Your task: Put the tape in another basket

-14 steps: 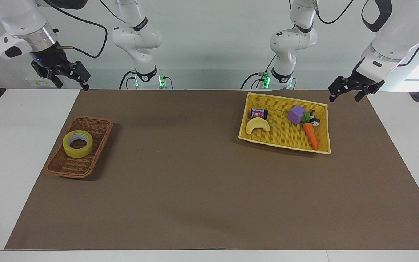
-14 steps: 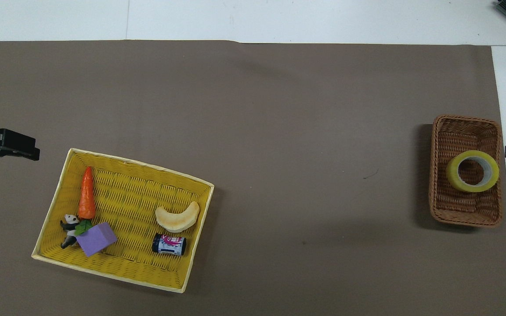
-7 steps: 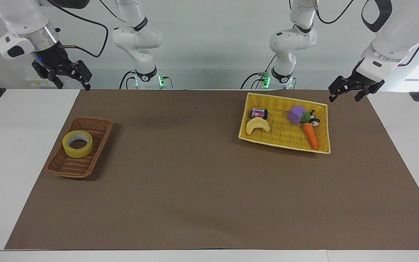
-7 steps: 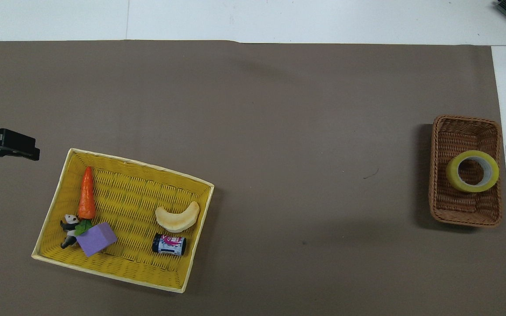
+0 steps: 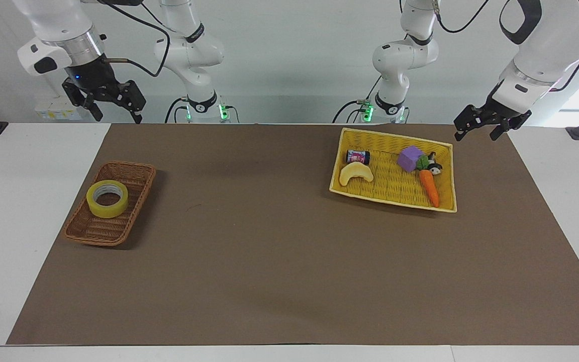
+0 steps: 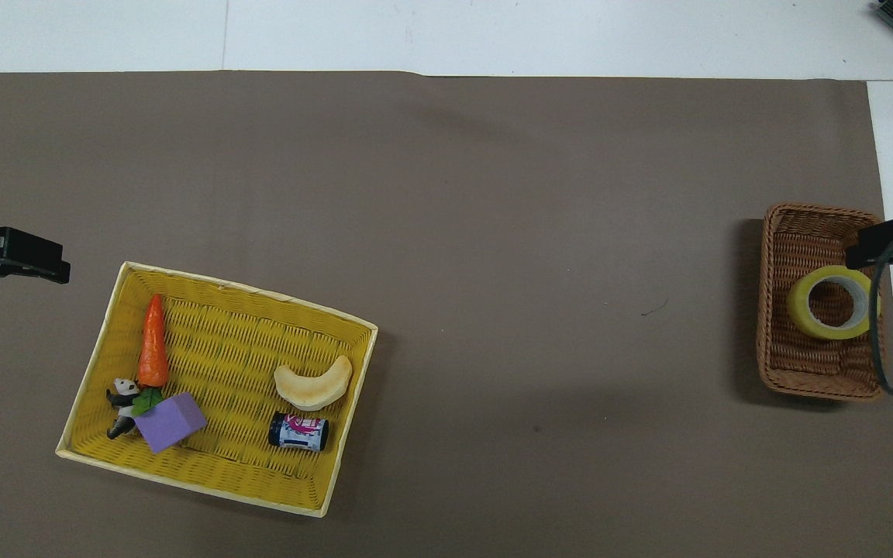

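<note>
roll of yellow packing tape (image 5: 107,198) lying flat in the small brown wicker basket (image 5: 84,229), right end effector (image 5: 114,109) up high with fingers spread wide, left end effector (image 5: 480,128) parked wide open beside the yellow basket (image 5: 392,200)

This is looking like a robotics lab, a test bench and not a home or a shop. Two white arms are standing bolted at one edge of a plain white table (image 5: 28,211), with cables trailing from them and green lights glowing at their bases. A brown mat (image 5: 289,261) is covering the work area below both grippers. Under the left gripper (image 5: 485,125) a yellow basket (image 5: 342,161) is holding toy props: a carrot (image 5: 429,187), a purple block (image 5: 409,158), a panda figure (image 6: 122,395). A bare pale wall is running along the arms' end of the table.
</note>
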Robot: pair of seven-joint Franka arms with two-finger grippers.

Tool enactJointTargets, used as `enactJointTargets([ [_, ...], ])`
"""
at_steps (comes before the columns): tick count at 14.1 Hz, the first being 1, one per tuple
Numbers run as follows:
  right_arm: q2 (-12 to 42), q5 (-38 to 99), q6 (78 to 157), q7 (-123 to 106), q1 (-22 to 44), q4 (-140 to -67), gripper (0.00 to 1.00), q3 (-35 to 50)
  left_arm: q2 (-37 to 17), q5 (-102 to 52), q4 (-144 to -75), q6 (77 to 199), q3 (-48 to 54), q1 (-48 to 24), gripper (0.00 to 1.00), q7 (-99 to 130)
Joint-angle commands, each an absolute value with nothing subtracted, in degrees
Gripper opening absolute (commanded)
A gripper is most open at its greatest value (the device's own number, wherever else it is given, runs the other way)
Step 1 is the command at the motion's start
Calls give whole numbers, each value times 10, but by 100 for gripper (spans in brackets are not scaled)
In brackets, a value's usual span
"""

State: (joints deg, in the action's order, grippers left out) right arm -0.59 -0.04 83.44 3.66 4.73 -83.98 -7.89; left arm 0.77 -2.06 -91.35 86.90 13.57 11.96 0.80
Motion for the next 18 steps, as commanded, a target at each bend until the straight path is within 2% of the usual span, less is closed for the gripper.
enactJointTargets([
  [1,-12,-1,839,41,40,-842,100,-75,2,-9,-898,854,142,126,100,7],
  [8,-16,1,838,49,37,-848,100,-77,2,-9,-898,853,142,127,100,7],
  [11,-53,0,849,53,37,-903,100,-77,2,-9,-898,854,142,127,100,7],
  [18,-49,1,859,51,35,-907,100,-79,2,-9,-898,853,142,126,100,7],
])
